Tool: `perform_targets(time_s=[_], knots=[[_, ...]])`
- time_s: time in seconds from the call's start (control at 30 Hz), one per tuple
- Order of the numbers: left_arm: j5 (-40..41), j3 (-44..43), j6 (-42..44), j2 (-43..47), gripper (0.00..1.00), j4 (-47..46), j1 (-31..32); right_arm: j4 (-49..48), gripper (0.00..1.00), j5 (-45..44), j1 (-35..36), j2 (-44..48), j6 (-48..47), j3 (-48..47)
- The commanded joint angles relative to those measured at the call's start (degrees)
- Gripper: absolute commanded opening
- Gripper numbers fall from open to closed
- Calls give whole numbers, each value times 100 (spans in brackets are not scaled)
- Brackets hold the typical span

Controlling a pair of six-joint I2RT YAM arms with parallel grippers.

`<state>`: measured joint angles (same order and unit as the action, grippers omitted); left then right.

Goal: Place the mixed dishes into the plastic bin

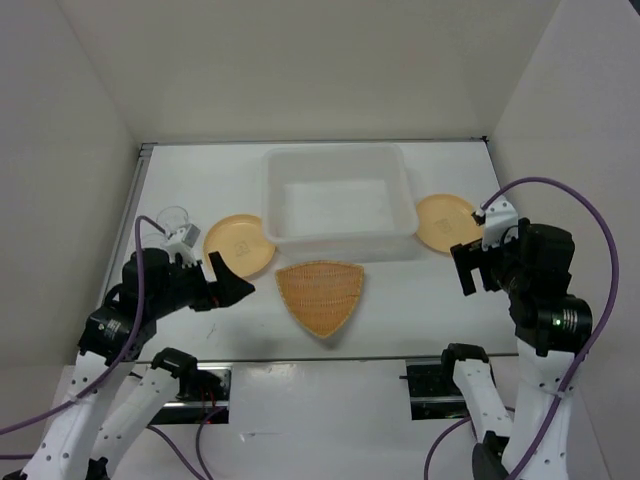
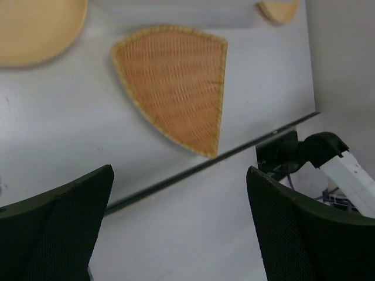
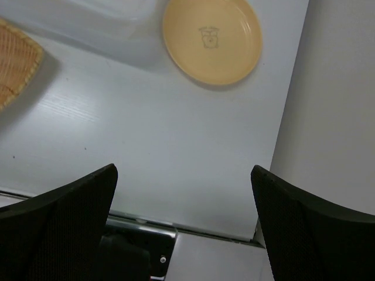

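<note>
The translucent plastic bin (image 1: pixel 338 152) stands empty at the table's middle back. One yellow-orange plate (image 1: pixel 240 245) lies left of it, the other (image 1: pixel 445 220) right of it. The woven tan basket tray (image 1: pixel 320 292) lies in front of the bin. One clear cup (image 1: pixel 173 217) stands at the far left; a second cup is partly in view. My left gripper (image 1: pixel 230 285) is open and empty, above the table left of the basket (image 2: pixel 176 88). My right gripper (image 1: pixel 468 268) is open and empty, in front of the right plate (image 3: pixel 212 38).
White walls close in the table on the left, back and right. The table's front edge (image 2: pixel 193 170) runs under my left gripper (image 2: pixel 179 170). The right arm's base (image 2: pixel 304 155) sits below that edge. The bin's wall (image 3: pixel 99 20) and basket corner (image 3: pixel 14 70) show in the right wrist view.
</note>
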<state>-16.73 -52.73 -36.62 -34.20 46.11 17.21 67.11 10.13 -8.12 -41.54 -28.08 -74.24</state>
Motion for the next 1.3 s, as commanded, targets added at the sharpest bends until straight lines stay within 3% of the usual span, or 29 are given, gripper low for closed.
perform_targets(time_s=[0.0, 0.2, 0.3, 0.4, 0.53, 0.67, 0.83, 0.9, 1.03, 1.07, 1.17, 1.2, 1.27], knots=[[-709, 841, -969, 518, 100, -533, 89, 435, 99, -380, 56, 470, -181, 190], [-1148, 2667, -2539, 248, 100, -2191, 614, 83, 99, -871, 118, 586, 547, 488], [-657, 3057, -3076, -463, 100, -3114, 1237, -5, 99, -977, 249, 586, 706, 673], [124, 2945, -3342, -1447, 100, -3591, 2010, -6, 99, -978, 311, 586, 760, 726], [504, 2944, -3939, -2467, 100, -4765, 2505, -5, 99, -916, 311, 586, 707, 726], [785, 2646, -3940, -3530, 100, -4909, 2577, 47, 99, -916, 416, 586, 707, 726], [908, 2830, -4195, -3752, 98, -5507, 2577, 109, 99, -978, 478, 708, 760, 726], [970, 2830, -4195, -3831, 91, -5700, 2577, 162, 99, -978, 478, 770, 760, 787], [812, 2760, -4082, -4270, 61, -5947, 2524, 162, 99, -1031, 478, 823, 760, 911], [734, 2759, -4081, -4323, 43, -5999, 2524, 162, 99, -1031, 530, 823, 812, 963], [680, 2759, -4151, -4324, 7, -5773, 2524, 109, 99, -1110, 531, 875, 812, 1016], [680, 2759, -4221, -4219, 0, -5571, 2524, 57, 99, -1162, 531, 876, 865, 1016], [680, 2584, -4222, -3991, 0, -4851, 2638, 56, 99, -1162, 531, 936, 865, 1077]])
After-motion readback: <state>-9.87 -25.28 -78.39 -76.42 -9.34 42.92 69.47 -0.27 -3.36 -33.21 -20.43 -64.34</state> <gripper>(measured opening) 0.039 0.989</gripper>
